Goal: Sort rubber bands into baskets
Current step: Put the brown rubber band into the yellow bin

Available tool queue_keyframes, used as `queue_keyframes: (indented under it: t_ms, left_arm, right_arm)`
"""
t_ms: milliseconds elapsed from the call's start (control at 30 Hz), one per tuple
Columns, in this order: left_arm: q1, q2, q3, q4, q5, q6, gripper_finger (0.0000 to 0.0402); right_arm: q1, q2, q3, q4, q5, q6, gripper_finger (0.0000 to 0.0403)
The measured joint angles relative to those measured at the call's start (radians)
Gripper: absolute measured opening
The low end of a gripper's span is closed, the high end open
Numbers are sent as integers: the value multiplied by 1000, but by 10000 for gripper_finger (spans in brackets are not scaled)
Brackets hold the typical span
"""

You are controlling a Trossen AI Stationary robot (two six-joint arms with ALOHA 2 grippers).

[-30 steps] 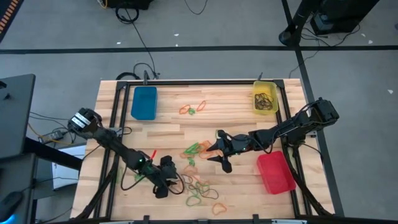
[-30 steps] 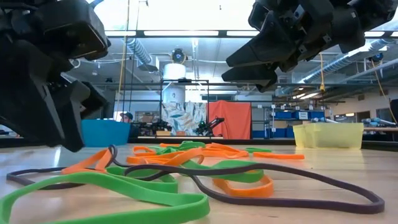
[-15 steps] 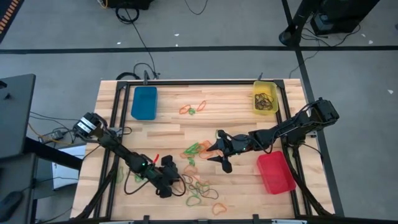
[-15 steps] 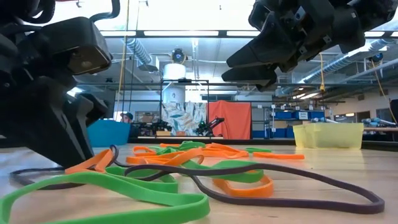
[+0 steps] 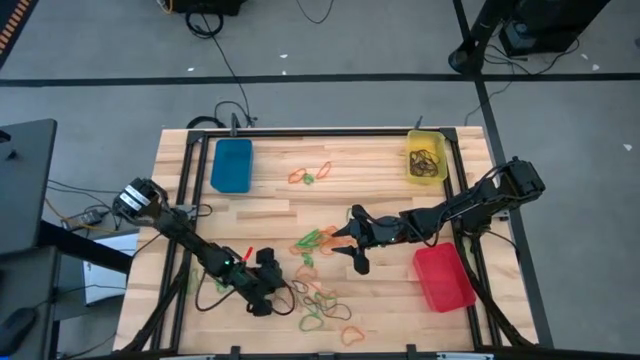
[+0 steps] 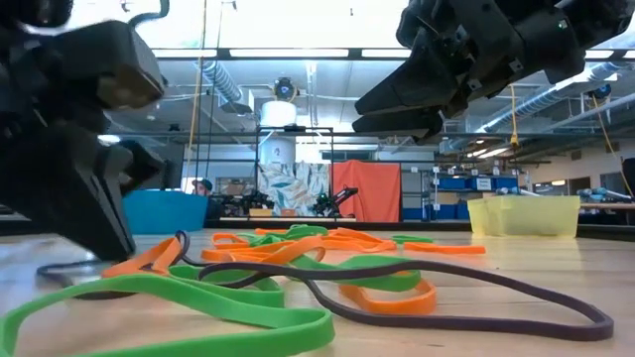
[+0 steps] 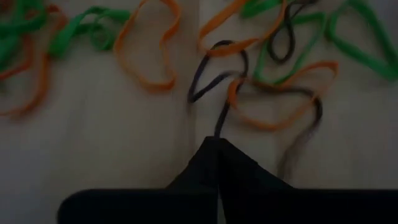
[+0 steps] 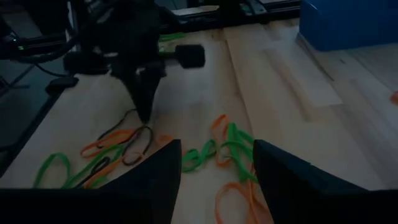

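Orange, green and dark rubber bands (image 5: 320, 300) lie loose on the wooden table, most in a pile near the front middle. My left gripper (image 5: 262, 302) is down at the left side of that pile, shut on a dark rubber band (image 7: 219, 118). My right gripper (image 5: 350, 250) hangs open above the table's middle with nothing between its fingers (image 8: 155, 180). The blue basket (image 5: 231, 165) stands at the far left. At the far right is the yellow basket (image 5: 426, 155), with dark bands in it. The red basket (image 5: 443, 277) stands near the right edge. My left gripper pinches one end of the dark band's loop (image 7: 217, 132) between its two fingertips, which slant down onto the table. The rest of the band (image 6: 69, 270) trails away from the tips and lies on the wood among orange and green bands.
More bands lie near the table's far middle (image 5: 310, 175) and under my right gripper (image 5: 315, 240). Black cables run along the table's left edge (image 5: 185, 280). A dark metal frame (image 5: 320, 131) rims the table.
My left gripper has shut at table level on the end of the dark band, tipping slightly as it closed. The band's near end has drawn in a little toward the fingertips.
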Motion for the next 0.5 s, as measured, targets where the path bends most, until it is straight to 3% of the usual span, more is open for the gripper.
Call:
queue_keyframes:
  t_ms: [200, 500]
  left_arm:
    - [0, -117, 4, -136, -110, -4, 1]
    - [14, -202, 5, -84, -216, 137, 1]
  right_arm:
    - [0, 0, 0, 0, 0, 3, 210]
    - [0, 0, 0, 26, -35, 1, 211]
